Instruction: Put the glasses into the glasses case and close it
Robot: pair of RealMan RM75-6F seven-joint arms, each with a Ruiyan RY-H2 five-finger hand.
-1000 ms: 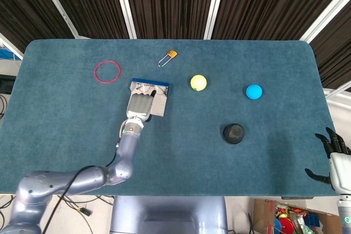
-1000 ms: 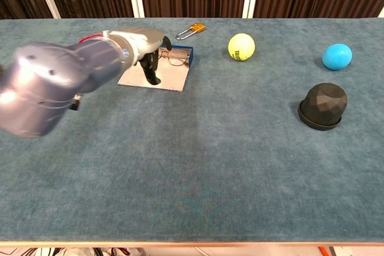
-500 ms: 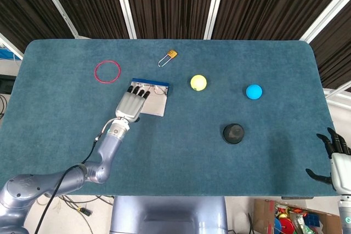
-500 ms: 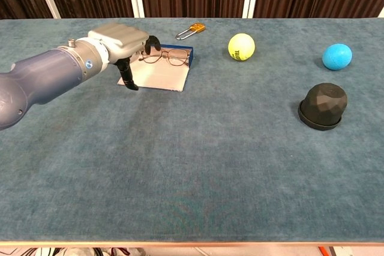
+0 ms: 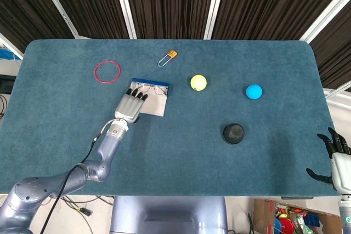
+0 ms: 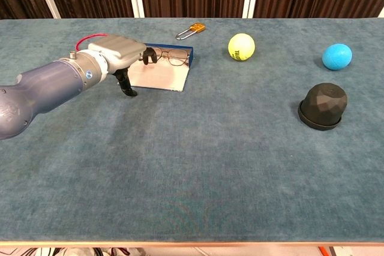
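Observation:
The glasses case lies open on the blue table, its pale lid flat toward me and its blue tray on the far side. In the chest view the case shows thin-rimmed glasses lying in the blue tray; the head view shows the glasses there too. My left hand hovers at the case's left edge, fingers apart, holding nothing. The chest view shows the left hand with its thumb pointing down beside the lid. My right hand hangs off the table's near right corner, fingers spread and empty.
A red ring lies left of the case, a brass padlock behind it. To the right sit a yellow ball, a blue ball and a black dome.
My left hand has drawn back off the case lid toward its left edge, uncovering the glasses. The case, the glasses and the right hand have not moved.

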